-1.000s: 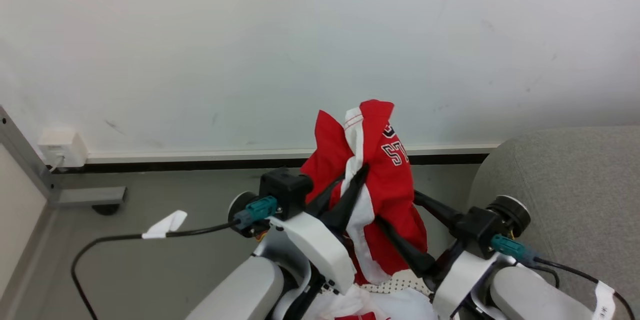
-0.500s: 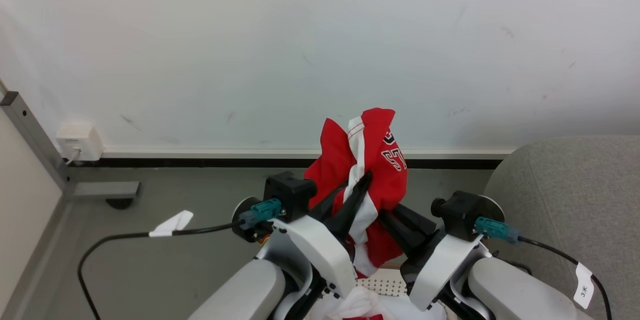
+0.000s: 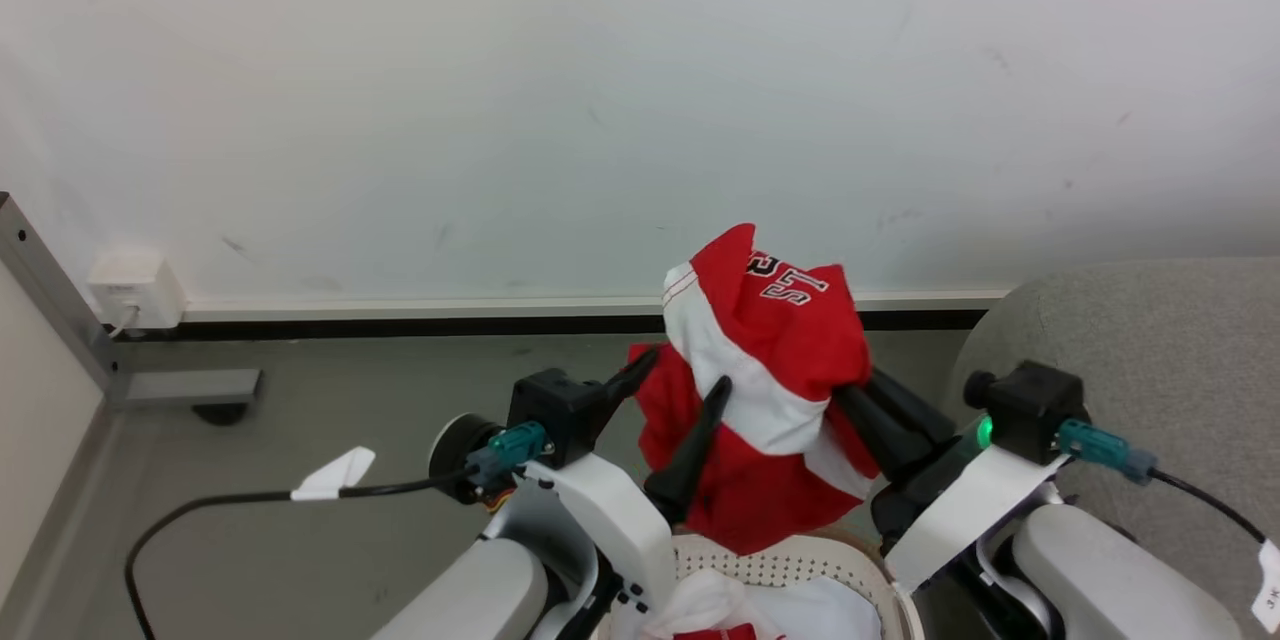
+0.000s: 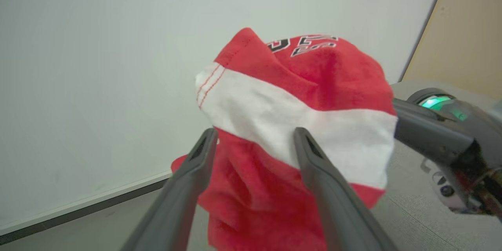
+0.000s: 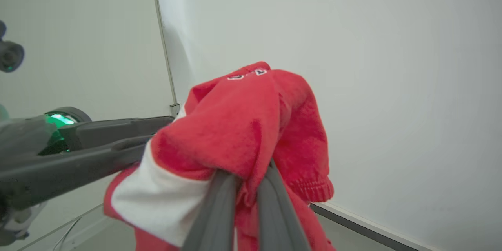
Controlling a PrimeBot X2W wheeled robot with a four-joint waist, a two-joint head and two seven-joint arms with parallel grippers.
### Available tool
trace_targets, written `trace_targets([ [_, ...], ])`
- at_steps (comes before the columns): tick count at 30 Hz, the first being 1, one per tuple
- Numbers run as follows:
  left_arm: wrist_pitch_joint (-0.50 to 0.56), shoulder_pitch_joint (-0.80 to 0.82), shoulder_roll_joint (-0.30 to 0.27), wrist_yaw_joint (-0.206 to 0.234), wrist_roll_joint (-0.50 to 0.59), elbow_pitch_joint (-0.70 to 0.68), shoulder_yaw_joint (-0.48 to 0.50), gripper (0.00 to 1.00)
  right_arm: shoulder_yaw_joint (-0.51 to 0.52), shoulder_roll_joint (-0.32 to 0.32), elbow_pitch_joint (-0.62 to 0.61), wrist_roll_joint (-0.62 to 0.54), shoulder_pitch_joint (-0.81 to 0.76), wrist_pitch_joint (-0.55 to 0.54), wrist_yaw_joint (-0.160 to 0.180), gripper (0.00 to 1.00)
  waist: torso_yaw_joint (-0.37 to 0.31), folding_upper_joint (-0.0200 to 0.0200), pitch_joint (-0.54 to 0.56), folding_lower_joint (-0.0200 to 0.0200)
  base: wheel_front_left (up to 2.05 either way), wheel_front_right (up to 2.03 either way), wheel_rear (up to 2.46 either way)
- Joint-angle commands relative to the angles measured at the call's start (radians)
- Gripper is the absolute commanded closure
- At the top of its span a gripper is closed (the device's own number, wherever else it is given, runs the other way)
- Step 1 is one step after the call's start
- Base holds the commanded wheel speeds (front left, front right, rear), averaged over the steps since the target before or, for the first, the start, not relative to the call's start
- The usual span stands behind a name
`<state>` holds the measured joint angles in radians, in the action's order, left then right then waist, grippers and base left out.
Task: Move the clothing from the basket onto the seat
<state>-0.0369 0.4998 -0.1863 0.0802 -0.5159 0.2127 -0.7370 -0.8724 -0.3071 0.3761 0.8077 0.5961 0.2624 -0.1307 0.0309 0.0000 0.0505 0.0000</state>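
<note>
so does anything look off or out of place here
Nothing looks spilled or damaged. The clothing is a crumpled bunch rather than hanging flat, pinched in the shut right end effector above the basket. The left end effector is open next to it. The clothing is not yet on the seat.

The clothing (image 3: 790,330) is matt cloth, the basket (image 3: 800,560) perforated plastic, the seat (image 3: 1150,320) coarse fabric.

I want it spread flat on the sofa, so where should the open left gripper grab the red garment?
The white band's stitched corner, from the robot's left. The clothing hangs bunched from the shut right gripper, and that corner juts free toward the open left gripper, probably thin enough to pinch.
</note>
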Motion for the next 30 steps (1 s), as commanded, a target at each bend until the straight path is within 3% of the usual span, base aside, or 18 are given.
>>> trace_targets([
  [1,-0.01,-0.021,-0.007,0.004,0.011,0.006,-0.002,0.0,0.028,-0.015,-0.01,-0.009,-0.016,0.004,0.0,1.0,-0.006,0.0,-0.002,0.0,0.0,0.0,0.0],
  [12,-0.034,-0.036,-0.003,0.003,0.007,0.024,-0.018,0.0,0.166,-0.066,-0.043,-0.047,-0.074,0.003,0.0,1.0,-0.084,0.0,-0.005,0.0,0.0,0.0,0.0],
  [30,-0.063,-0.013,0.05,-0.021,0.013,0.051,-0.072,0.0,0.279,-0.166,-0.077,-0.052,-0.155,0.003,0.0,1.0,-0.35,0.0,-0.062,0.0,0.0,0.0,0.0],
])
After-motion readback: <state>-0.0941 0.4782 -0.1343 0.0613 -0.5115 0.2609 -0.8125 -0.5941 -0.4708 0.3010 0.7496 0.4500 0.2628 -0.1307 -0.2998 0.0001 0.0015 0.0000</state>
